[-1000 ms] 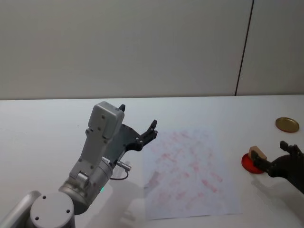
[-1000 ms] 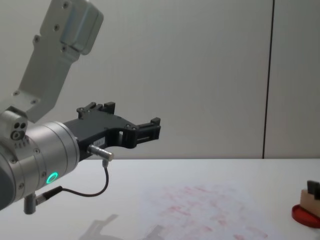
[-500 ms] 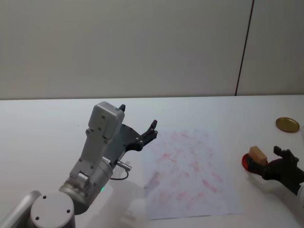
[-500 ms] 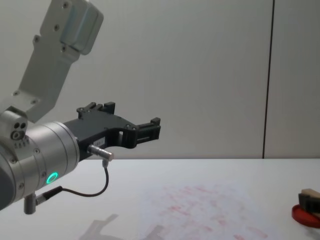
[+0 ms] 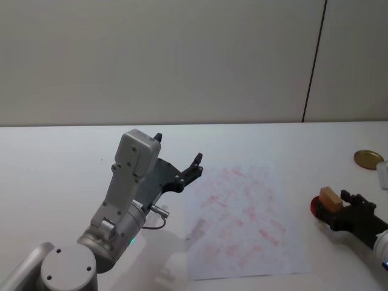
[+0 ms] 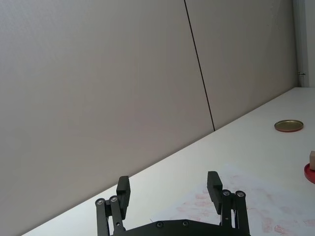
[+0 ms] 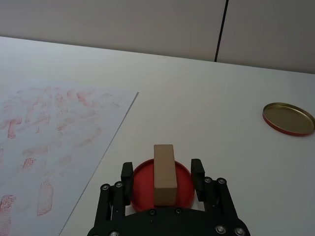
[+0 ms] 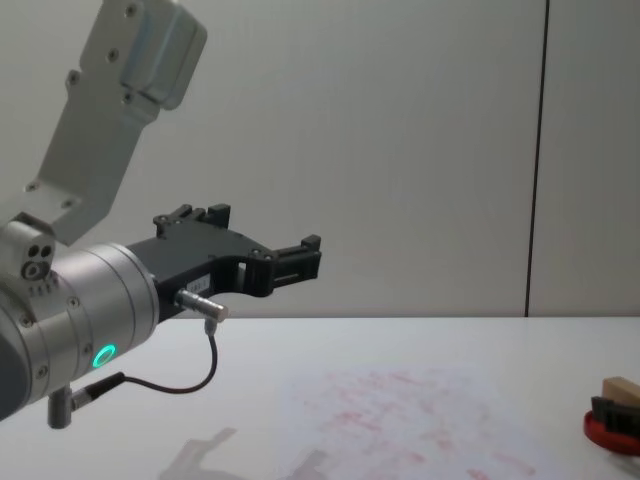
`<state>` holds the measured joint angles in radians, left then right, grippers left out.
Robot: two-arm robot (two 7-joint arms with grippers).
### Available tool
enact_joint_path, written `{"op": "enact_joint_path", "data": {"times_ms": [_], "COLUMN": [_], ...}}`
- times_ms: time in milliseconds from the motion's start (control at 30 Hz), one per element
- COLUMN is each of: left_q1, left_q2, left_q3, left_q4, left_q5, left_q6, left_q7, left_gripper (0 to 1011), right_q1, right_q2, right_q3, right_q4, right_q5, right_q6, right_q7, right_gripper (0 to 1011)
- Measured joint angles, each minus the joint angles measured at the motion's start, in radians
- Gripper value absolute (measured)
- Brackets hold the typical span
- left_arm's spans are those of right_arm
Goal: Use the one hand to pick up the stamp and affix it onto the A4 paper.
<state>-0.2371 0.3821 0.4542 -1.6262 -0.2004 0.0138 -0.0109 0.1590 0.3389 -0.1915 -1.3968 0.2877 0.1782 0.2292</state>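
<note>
A white tabletop (image 5: 60, 151) seen from the robot's head, with a pale wall behind it. The right gripper (image 7: 162, 168), black and two-fingered, sits low at the table's right side with its jaws moderately open around the stamp (image 7: 164, 173). The stamp, a small tan wooden block, rests on the round red ink pad (image 7: 142, 183), just right of the paper's right edge.

In the right wrist view, one black finger (image 7: 127, 178) stands on each side of the block. A sliver of red pad shows between the wood and each finger, so neither finger touches the stamp. The fingertips reach over the near half of the pad. From the chest camera, the block's top peeks above the gripper at the right edge of the table.

The A4 paper (image 5: 242, 212), a white sheet covered in faint red stamped marks, lies flat in the middle of the table, between the two arms. A round gold lid (image 5: 367, 159) lies farther back on the right, well apart from the pad.

The left gripper (image 6: 169, 189) is held up off the table to the left of the paper, pointing forward. Its jaws are spread wide and hold nothing. A green light ring glows on the silver left arm (image 8: 90, 310), and a thin black cable loops beneath the wrist.
</note>
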Motion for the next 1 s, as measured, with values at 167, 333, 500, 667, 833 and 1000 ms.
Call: {"op": "enact_joint_path", "data": {"times_ms": [167, 333, 500, 667, 833, 1000], "left_q1": [0.0, 0.0, 0.0, 0.0, 0.0, 0.0], "left_q2": [0.0, 0.0, 0.0, 0.0, 0.0, 0.0], "left_q3": [0.0, 0.0, 0.0, 0.0, 0.0, 0.0], "left_q4": [0.0, 0.0, 0.0, 0.0, 0.0, 0.0], "left_q5": [0.0, 0.0, 0.0, 0.0, 0.0, 0.0], "left_q6": [0.0, 0.0, 0.0, 0.0, 0.0, 0.0], "left_q7": [0.0, 0.0, 0.0, 0.0, 0.0, 0.0], "left_gripper": [993, 993, 993, 993, 993, 993], "right_q1": [0.005, 0.008, 0.009, 0.009, 0.006, 0.003], "right_q2": [-0.004, -0.007, -0.008, -0.008, -0.009, -0.011], "right_q3": [-0.003, -0.006, -0.008, -0.01, -0.015, -0.023], "right_q4": [0.009, 0.013, 0.014, 0.014, 0.004, -0.015], "right_q5": [-0.008, -0.021, -0.034, -0.052, -0.081, -0.112], "right_q6": [-0.004, -0.014, -0.025, -0.041, -0.067, -0.095], "right_q7": [0.0, -0.001, -0.004, -0.009, -0.016, -0.012], "right_gripper": [606, 444, 283, 220, 220, 220]}}
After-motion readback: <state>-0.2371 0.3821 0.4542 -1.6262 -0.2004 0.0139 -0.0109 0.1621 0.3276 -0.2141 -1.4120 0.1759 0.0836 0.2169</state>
